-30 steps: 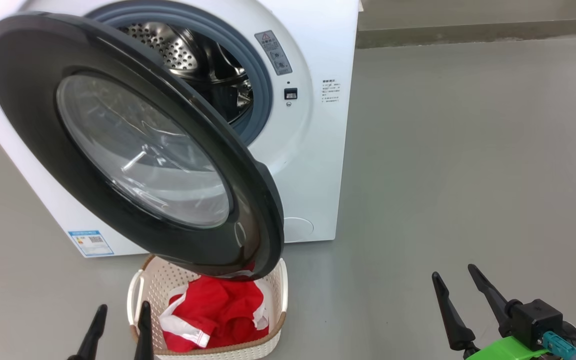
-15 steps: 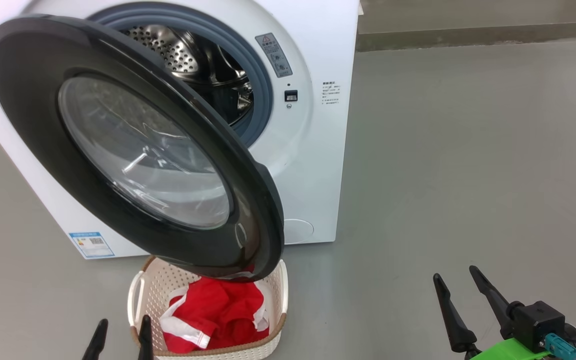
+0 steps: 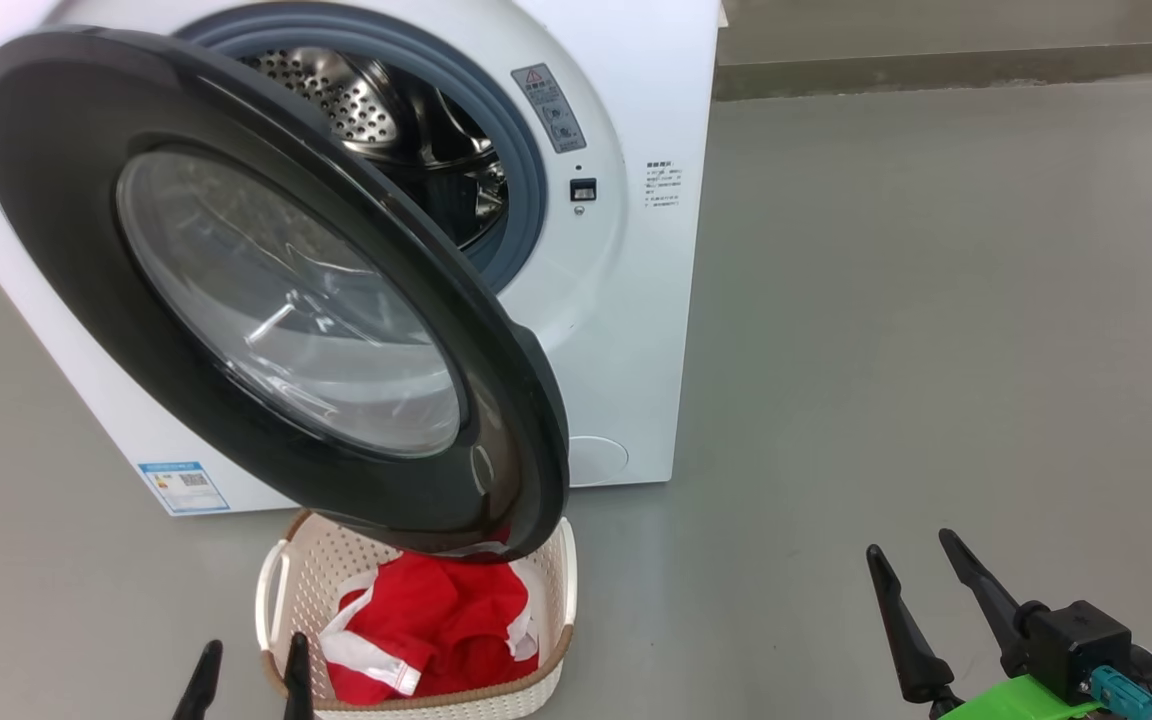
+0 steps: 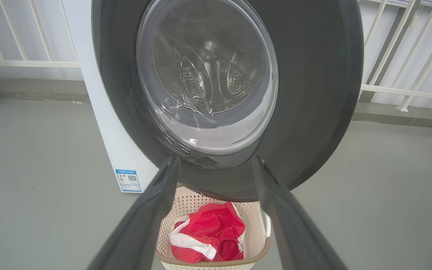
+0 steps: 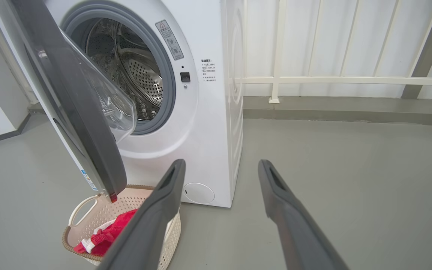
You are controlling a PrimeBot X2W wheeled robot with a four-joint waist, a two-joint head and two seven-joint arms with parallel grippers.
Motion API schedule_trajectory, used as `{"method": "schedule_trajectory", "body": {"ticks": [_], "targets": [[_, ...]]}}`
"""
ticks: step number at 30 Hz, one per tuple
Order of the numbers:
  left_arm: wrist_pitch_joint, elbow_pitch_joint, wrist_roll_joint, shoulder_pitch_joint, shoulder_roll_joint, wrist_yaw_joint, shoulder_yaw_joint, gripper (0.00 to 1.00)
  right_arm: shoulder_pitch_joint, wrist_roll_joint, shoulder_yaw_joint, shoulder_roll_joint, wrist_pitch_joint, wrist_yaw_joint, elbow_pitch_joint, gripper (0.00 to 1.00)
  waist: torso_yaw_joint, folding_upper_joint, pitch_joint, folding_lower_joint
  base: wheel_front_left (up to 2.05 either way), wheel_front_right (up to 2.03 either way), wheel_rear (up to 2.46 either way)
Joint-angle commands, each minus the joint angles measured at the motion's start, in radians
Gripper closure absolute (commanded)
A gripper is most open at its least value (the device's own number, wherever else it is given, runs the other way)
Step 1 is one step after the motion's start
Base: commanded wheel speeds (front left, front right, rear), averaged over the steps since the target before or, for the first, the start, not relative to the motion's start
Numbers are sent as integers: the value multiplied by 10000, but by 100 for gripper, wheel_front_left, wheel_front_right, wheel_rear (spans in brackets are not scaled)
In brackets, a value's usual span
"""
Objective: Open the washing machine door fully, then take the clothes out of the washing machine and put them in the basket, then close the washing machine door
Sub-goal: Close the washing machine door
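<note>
Clothes of bright red with white trim bands lie heaped in the basket, which sits on the grey floor just in front of the washing machine; the cream perforated basket, with its brown woven-look rim and white side handles, lies partly beneath the lower edge of the washing machine door. That door stands swung out from the machine's front toward the robot's left, its wide glossy black rim and bulging clear glass window turned toward the head camera; behind it the grey rubber ring and the perforated steel drum show through the uncovered opening. Low on the machine's front sit a blue label at the left corner and a small round flap at the right. The left gripper hovers in front of the machine at the basket's near left side, its two dark fingers spread wide and holding nothing; seen from its wrist, they frame the basket and the door's bottom rim without touching either. The right gripper hangs over bare floor well to the right of the machine's front, fingers likewise parted and empty. A white railing runs behind the machine on its right side.
</note>
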Motion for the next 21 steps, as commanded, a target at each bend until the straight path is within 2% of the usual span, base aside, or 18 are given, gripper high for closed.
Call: {"method": "schedule_trajectory", "body": {"ticks": [1,3,5,6,16,21], "targets": [[-76,-214,103,-229,101,65,279,0,-142,-112,229,-108,22,63,-295,0,8,0,9,0,0,0,0],[-57,-232,110,-250,95,89,253,0,-148,-90,223,-108,22,63,-305,0,19,0,22,0,0,0,0],[-42,-252,125,-268,99,118,234,0,-159,-48,133,-108,-4,63,-296,63,39,0,32,0,0,0,0],[-33,-265,130,-276,100,130,224,0,-164,-15,142,-108,-1,63,-288,100,51,0,36,0,0,0,0],[-13,-358,239,-391,139,202,72,0,-368,-35,372,-108,39,63,-317,100,393,0,108,0,0,0,0],[-28,-377,268,-490,143,198,-34,0,-853,109,1050,-108,81,63,-284,100,786,0,138,0,0,0,0]]}}
